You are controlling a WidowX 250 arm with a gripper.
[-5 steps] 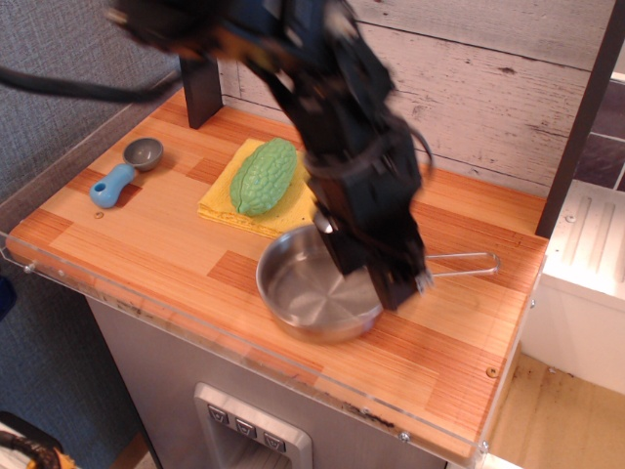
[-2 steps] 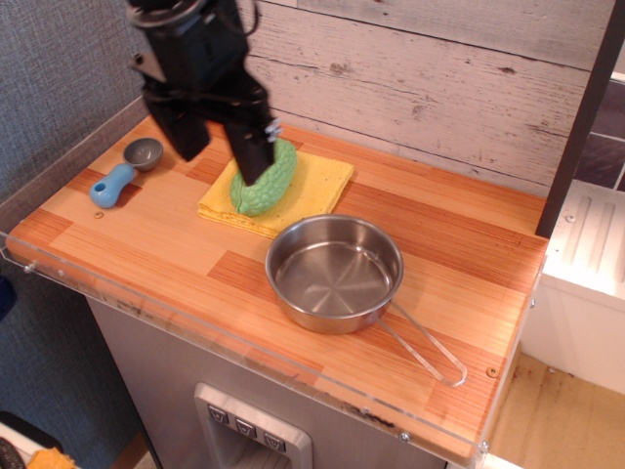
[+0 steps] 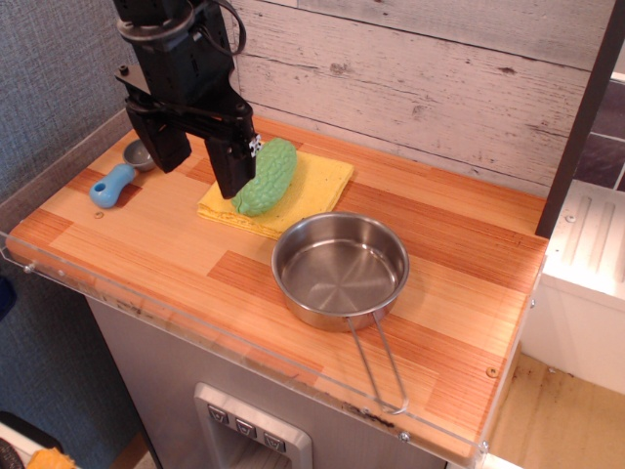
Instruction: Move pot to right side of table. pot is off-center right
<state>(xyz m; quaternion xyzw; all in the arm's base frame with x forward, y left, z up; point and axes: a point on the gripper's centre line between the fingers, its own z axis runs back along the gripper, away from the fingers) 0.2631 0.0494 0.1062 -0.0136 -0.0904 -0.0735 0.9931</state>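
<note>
Black fingers of your gripper (image 3: pixel 200 156) stand wide apart and hold nothing, hanging over the bare table, left of the green vegetable (image 3: pixel 265 177) on the yellow cloth (image 3: pixel 311 185). Your pot (image 3: pixel 340 271) sits off-center right on the table (image 3: pixel 146 239), handle toward the front edge.

The scene is evenly and fairly brightly lit, with soft light and only faint shadows beneath objects on the tabletop (image 3: pixel 146 244). The pot (image 3: pixel 340 271) shows mild specular sheen on its rim and radial reflections inside, without harsh glare. Focus is reasonably sharp throughout; the dark arm's details are lost in shadow. No edge distortion is evident.
</note>
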